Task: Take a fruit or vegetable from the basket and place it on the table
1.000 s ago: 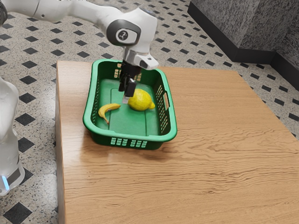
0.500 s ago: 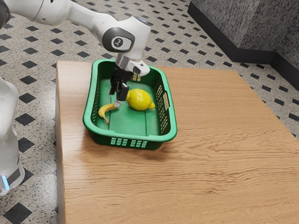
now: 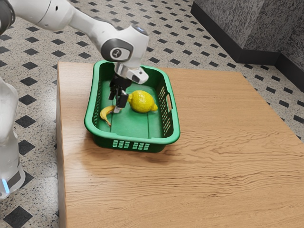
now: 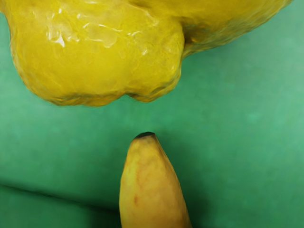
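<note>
Curved yellow banana, brown-flecked, black-tipped, seen near green basket's edge at exterior view's left; glossy, lumpy lemon noted nearby. Pincer held released at banana's end.

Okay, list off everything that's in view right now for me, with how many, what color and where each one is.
Basket: one, green, on the table
Banana: one, yellow with a dark tip, in the basket
Lemon: one, yellow, in the basket beside the banana
Table: one, wood-brown, under the basket
Floor: one, pale speckled with dark diamonds, around the table
Wall: grey with a dark base strip, at the exterior view's upper right
Robot's arm: one, white and grey, coming in from the exterior view's upper left
Fingers: two, black, standing apart inside the basket near the banana's end
</note>
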You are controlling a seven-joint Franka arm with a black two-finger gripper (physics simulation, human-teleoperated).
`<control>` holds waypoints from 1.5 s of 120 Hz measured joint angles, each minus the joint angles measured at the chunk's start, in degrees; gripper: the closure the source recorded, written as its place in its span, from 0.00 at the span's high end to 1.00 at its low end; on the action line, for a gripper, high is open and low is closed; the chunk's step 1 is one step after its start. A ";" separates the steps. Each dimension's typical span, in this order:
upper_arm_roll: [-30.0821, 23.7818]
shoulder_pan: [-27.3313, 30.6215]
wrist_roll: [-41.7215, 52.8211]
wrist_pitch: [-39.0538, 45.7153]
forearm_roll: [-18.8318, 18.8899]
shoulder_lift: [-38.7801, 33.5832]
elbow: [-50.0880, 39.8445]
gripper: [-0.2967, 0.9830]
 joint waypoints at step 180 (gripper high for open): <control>0.13 -0.01 -2.95 2.02 -0.46 -0.58 -1.83 0.34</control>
